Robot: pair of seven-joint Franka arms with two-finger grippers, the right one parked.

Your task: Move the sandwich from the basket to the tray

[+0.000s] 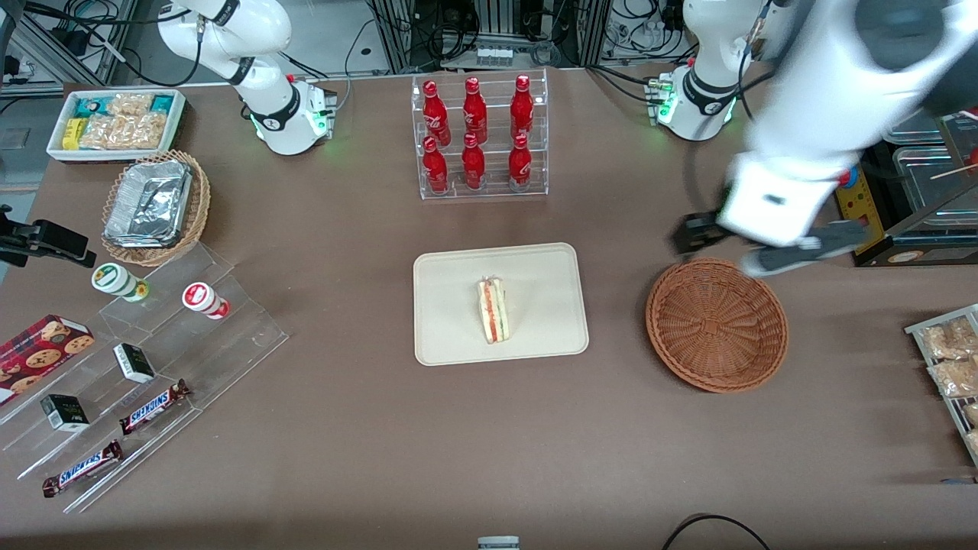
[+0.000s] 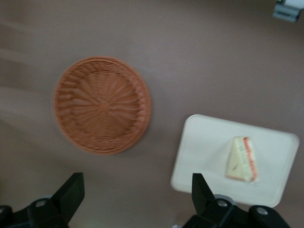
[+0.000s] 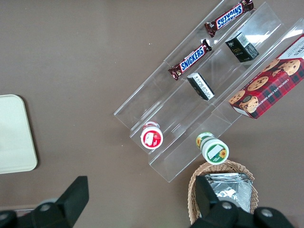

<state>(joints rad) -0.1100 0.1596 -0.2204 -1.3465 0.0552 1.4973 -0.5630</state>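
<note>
The sandwich (image 1: 493, 309) lies on the cream tray (image 1: 458, 305) in the middle of the table, its red and green filling edge showing. The reddish-brown wicker basket (image 1: 717, 325) sits beside the tray toward the working arm's end, with nothing in it. My left gripper (image 1: 756, 256) hangs high above the table just over the basket's rim farther from the front camera, open and holding nothing. The left wrist view shows the gripper (image 2: 136, 183) with its jaws wide apart over bare table, the basket (image 2: 102, 104), the tray (image 2: 204, 152) and the sandwich (image 2: 242, 160).
A clear rack of red bottles (image 1: 480, 137) stands farther from the front camera than the tray. A tan basket of foil trays (image 1: 153, 206), a white snack box (image 1: 114, 122) and an acrylic display (image 1: 153, 359) lie toward the parked arm's end. Snack packets (image 1: 947, 359) lie at the working arm's end.
</note>
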